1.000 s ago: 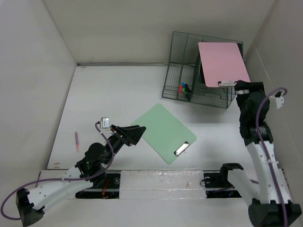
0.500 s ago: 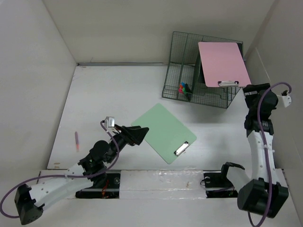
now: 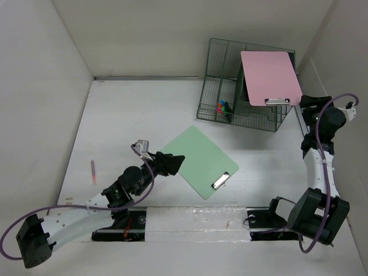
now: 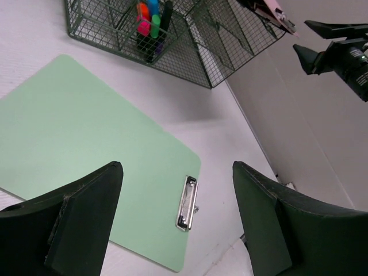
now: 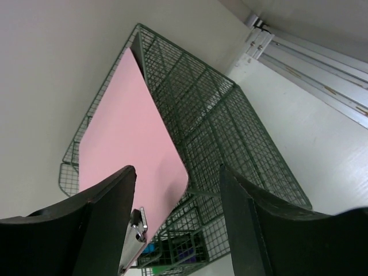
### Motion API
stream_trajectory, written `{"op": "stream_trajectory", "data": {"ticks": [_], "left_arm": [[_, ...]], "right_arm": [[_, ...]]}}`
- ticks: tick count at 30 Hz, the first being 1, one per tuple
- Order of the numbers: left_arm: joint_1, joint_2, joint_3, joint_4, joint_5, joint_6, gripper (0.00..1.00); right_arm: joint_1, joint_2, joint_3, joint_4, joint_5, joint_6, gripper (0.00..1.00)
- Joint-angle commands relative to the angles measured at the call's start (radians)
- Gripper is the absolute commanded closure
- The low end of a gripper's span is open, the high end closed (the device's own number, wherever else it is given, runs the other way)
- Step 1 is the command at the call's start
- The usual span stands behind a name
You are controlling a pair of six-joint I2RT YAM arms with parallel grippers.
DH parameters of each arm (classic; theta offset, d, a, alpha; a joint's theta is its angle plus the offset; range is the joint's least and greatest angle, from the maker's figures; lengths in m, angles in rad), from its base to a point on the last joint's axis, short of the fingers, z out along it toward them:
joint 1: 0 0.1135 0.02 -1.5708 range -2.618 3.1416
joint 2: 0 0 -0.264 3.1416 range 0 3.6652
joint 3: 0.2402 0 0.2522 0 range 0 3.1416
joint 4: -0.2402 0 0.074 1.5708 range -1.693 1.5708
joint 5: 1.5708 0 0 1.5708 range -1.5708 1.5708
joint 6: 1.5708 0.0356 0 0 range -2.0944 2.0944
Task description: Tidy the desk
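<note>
A green clipboard (image 3: 200,161) lies flat on the white desk (image 3: 132,115); it also shows in the left wrist view (image 4: 92,144) with its metal clip (image 4: 187,202). My left gripper (image 3: 174,163) is open and empty at the clipboard's left edge, well above it. A pink clipboard (image 3: 270,76) lies on top of the dark green wire rack (image 3: 244,86) at the back right, also seen in the right wrist view (image 5: 129,132). My right gripper (image 3: 306,103) is open and empty, just right of the rack and apart from the pink clipboard.
Coloured markers (image 3: 223,107) stand in the rack's front compartment, also in the left wrist view (image 4: 150,17). A pink pen (image 3: 92,171) lies at the desk's left side. White walls close in on three sides.
My right gripper has drawn back to the right, away from the pink clipboard's clip. My left gripper has moved right, up to the green clipboard's edge.
</note>
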Motion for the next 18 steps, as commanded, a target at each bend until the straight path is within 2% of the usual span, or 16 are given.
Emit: {"op": "stream_trajectory", "data": {"ticks": [1, 11, 14, 18], "left_arm": [[-0.004, 0.033, 0.055, 0.066, 0.004, 0.028, 0.27], [-0.004, 0.058, 0.043, 0.096, -0.007, 0.025, 0.27], [-0.004, 0.077, 0.050, 0.094, -0.001, 0.026, 0.28], [-0.004, 0.085, 0.047, 0.099, 0.003, 0.023, 0.28]], "right_arm": [[-0.024, 0.026, -0.016, 0.161, -0.103, 0.012, 0.35], [-0.069, 0.077, -0.025, 0.239, -0.191, 0.058, 0.52], [-0.080, 0.085, -0.027, 0.243, -0.232, 0.072, 0.53], [-0.080, 0.076, -0.053, 0.262, -0.237, 0.078, 0.61]]}}
